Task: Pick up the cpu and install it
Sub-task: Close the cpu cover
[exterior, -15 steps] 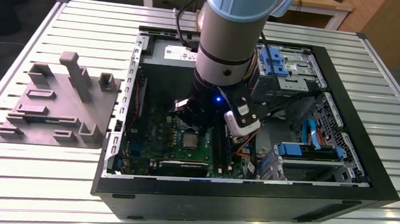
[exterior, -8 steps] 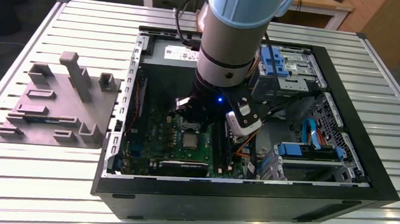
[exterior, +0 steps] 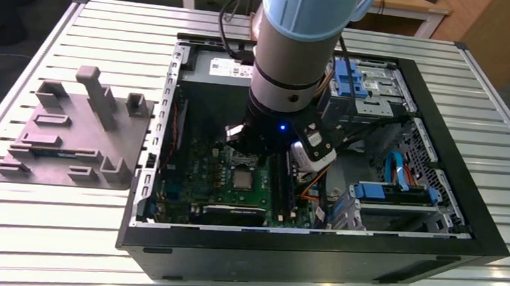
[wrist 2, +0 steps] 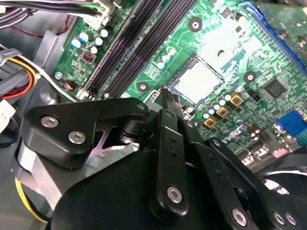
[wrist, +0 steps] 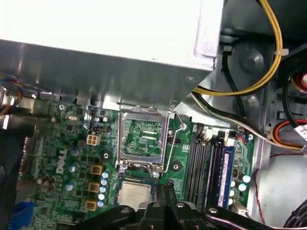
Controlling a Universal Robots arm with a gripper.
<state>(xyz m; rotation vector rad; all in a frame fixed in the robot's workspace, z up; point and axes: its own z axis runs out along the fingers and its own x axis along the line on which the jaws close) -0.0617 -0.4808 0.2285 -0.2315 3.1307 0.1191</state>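
First wrist view has the cpu (wrist: 134, 193) lying flat in its socket (wrist 2: 181, 70) on the motherboard (wrist: 72, 139), silvery top bare. The load plate (wrist: 143, 136) is hinged up and its wire lever (wrist: 173, 143) stands free beside it. The gripper (wrist 2: 167, 94) hangs low over the board, its fingers (wrist: 166, 192) pressed together with nothing between them. Their tips are over the socket's corner, just beside the chip rather than on it. By my judgement the chip is placed but not clamped, so it is loose. A brush from the closed tips could skew it in the socket and harm the contacts beneath. A drop at this spot would land on the socket rim or the chip's edge, not its middle. The raised plate and the thin lever are close enough to snag a finger moving sideways. The memory slots (wrist: 206, 163) run along the socket's lever side, and small capacitors (wrist: 101, 189) crowd the board nearby. Room is tight: the power supply box (wrist: 120, 72) overhangs the board just past the load plate, and yellow cables (wrist: 276, 57) loop near it. In the exterior view the arm (exterior: 292, 45) reaches down between the walls of the case (exterior: 319, 253), which lies on the slatted desk (exterior: 54, 237). The drive cage (exterior: 369, 90) is close on the exterior view's right. Straight up through the open side looks like the only free way out.
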